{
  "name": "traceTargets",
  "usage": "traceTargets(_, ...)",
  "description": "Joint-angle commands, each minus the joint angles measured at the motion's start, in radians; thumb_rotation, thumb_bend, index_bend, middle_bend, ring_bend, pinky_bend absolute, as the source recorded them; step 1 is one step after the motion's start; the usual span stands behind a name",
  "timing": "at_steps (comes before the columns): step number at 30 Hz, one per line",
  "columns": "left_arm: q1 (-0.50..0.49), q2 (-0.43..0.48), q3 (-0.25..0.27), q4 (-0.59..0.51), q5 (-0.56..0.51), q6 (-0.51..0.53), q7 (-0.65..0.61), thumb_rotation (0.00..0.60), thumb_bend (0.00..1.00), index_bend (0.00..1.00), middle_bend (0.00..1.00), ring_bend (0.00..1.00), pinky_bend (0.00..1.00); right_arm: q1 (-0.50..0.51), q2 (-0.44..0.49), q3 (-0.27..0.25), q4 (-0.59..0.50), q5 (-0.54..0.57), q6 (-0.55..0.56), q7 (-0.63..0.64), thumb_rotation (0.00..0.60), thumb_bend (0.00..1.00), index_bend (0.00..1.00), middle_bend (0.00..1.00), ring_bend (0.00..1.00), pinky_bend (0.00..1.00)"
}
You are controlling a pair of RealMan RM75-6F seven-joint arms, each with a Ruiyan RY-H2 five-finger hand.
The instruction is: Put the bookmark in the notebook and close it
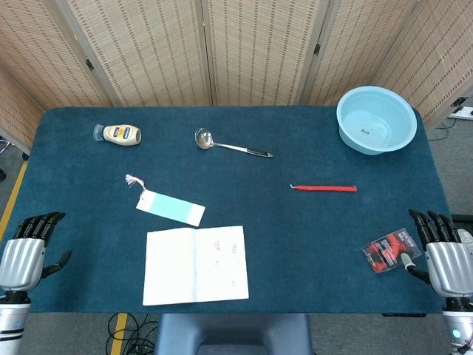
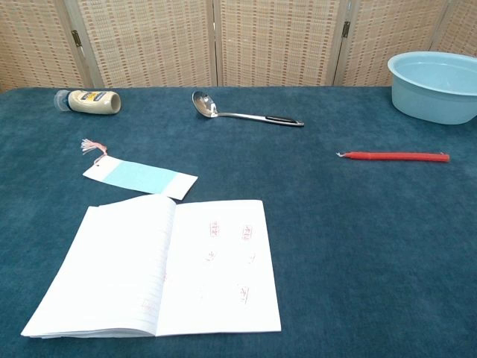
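Open white paper notebook (image 1: 196, 265) lies flat on the blue felt table (image 1: 310, 222). Pale blue plastic basin (image 1: 376, 119): far right of notebook. Light blue bookmark with tassel (image 1: 169, 206): just beyond notebook's left page, apart. Left hand (image 1: 24, 255): left of notebook, fingers apart, empty. Right hand (image 1: 446, 255): well right, fingers apart, empty.

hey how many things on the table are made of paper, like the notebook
2. The open notebook lies at the near edge, centre-left; the blue bookmark lies flat just beyond its left page. The small red packet near the right hand looks like plastic.
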Motion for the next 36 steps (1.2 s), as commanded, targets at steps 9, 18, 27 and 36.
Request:
traceTargets(9, -0.012, 0.012, 0.004, 0.0, 0.023, -0.003, -0.016, 0.6, 0.27, 0.19, 0.22, 0.2, 0.2, -0.008, -0.001, -0.004, 0.005, -0.012, 0.015, 0.008, 0.6, 0.21, 0.08, 0.14, 0.08, 0.11)
traceTargets(18, -0.112, 0.033, -0.018, 0.021, 0.078, -0.098, -0.052, 0.6, 0.27, 0.2, 0.22, 0.2, 0.2, -0.006, 0.01, -0.003, -0.006, -0.039, 0.029, -0.003, 0.6, 0.21, 0.08, 0.14, 0.08, 0.11)
traceTargets(27, -0.27, 0.03, -0.062, 0.071, 0.114, -0.239, -0.087, 0.6, 0.27, 0.24, 0.22, 0.2, 0.2, -0.005, 0.033, -0.002, -0.038, -0.061, 0.04, -0.028, 0.6, 0.21, 0.08, 0.14, 0.08, 0.11)
traceTargets(36, -0.451, -0.038, -0.09, 0.146, 0.119, -0.415, -0.068, 0.6, 0.27, 0.27, 0.22, 0.2, 0.2, -0.007, 0.044, -0.003, -0.056, -0.064, 0.041, -0.045, 0.6, 0.21, 0.08, 0.14, 0.08, 0.11)
